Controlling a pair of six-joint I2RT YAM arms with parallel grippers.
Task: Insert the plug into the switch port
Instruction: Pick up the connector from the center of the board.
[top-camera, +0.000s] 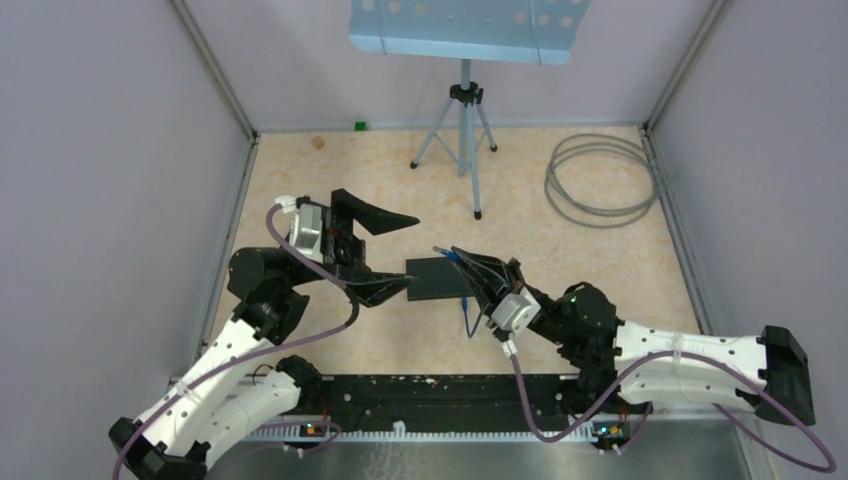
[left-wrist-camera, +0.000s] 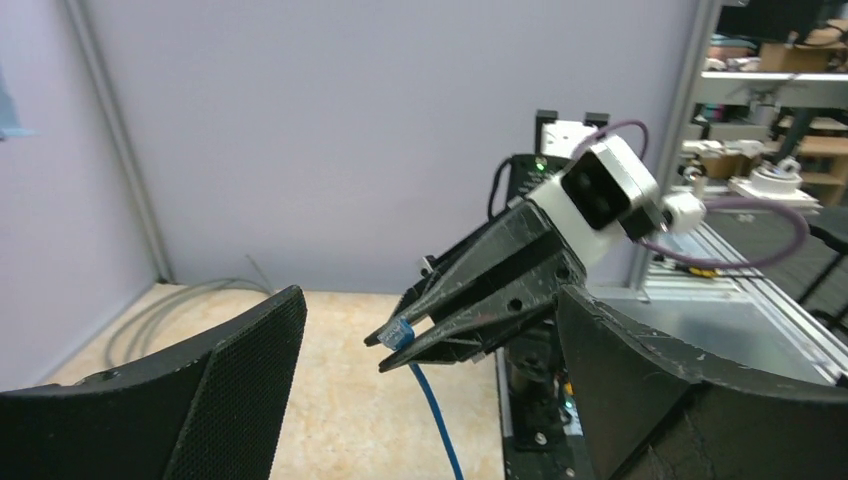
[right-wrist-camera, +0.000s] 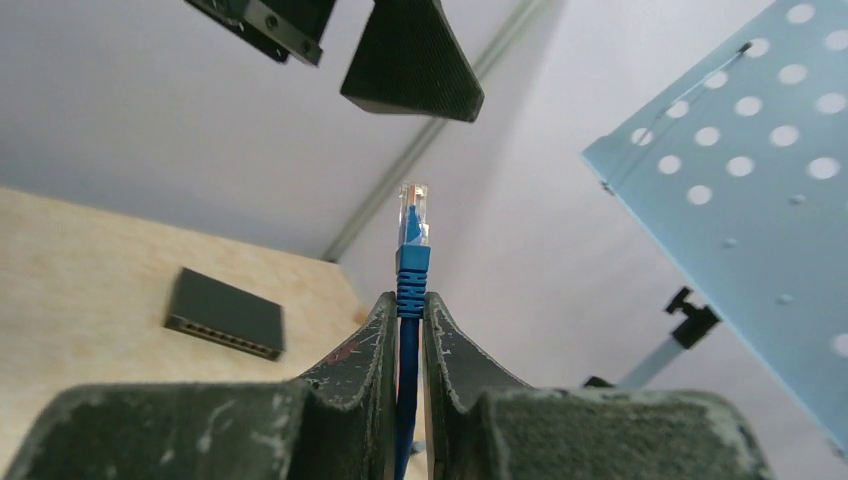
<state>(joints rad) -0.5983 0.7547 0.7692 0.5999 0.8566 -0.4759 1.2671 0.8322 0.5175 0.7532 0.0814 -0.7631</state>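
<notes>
Right hand (top-camera: 450, 254) is pinching the blue plug (right-wrist-camera: 413, 215), tip pointing past the switch (top-camera: 438, 280) lying mid-table just under it. Left hand (top-camera: 412, 250) is hanging wide open alongside.

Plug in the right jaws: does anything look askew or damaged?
Nothing stands out. The plug projects straight from the right gripper, whose jaws clamp its blue cable. The network switch lies flat, its port row unobstructed.
</notes>
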